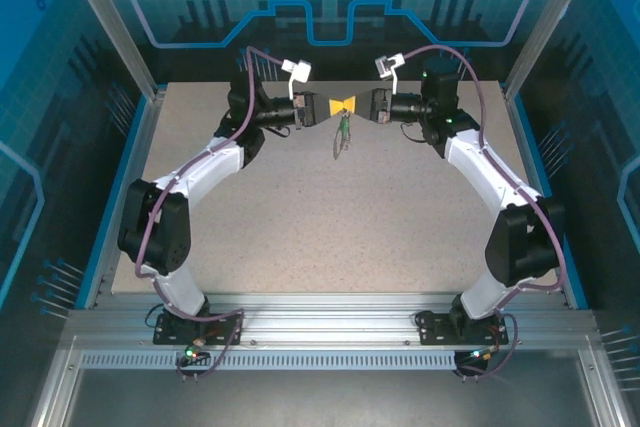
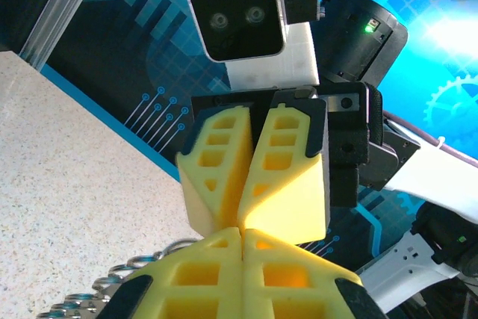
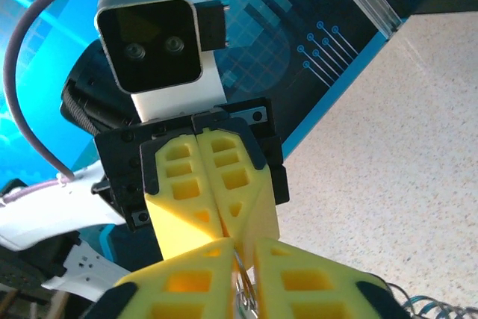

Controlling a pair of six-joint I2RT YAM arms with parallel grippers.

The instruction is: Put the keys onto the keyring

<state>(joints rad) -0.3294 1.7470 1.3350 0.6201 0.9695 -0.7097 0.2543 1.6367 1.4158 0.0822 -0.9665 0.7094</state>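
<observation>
Worktop (image 1: pixel 330 227) lies speckled and pale under two arms that curve in from either side and meet nose to nose above its far half, the left arm (image 1: pixel 200 172) and the right arm (image 1: pixel 480 172) mirroring each other.

At the meeting point the left pincer (image 2: pixel 242 243) has its yellow fingers pressed flat together, fully closed. What it pinches is hidden between the pads, though I judge it to be part of the keyring. The right pincer (image 3: pixel 245 253) shows a narrow slit between its fingers, with a thin loop of metal wire (image 3: pixel 243 296) sitting in the slit. Whether it clamps that wire or has let go, I cannot tell.

From the joined tips the keyring (image 1: pixel 341 142) dangles as a small dark bundle above the worktop. Its silvery beaded chain (image 2: pixel 112 289) curls just beside the left fingers (it also shows at the lower edge of the right wrist view). A greenish fleck in the bundle is most likely the key (image 1: pixel 344 127), too small to say whether it is threaded.

The step in hand looks like a mid-air handover from the right pincer to the left. The next move calls for the left pincer holding the ring firm while the right one opens wider and backs away, since a slip would drop everything.
</observation>
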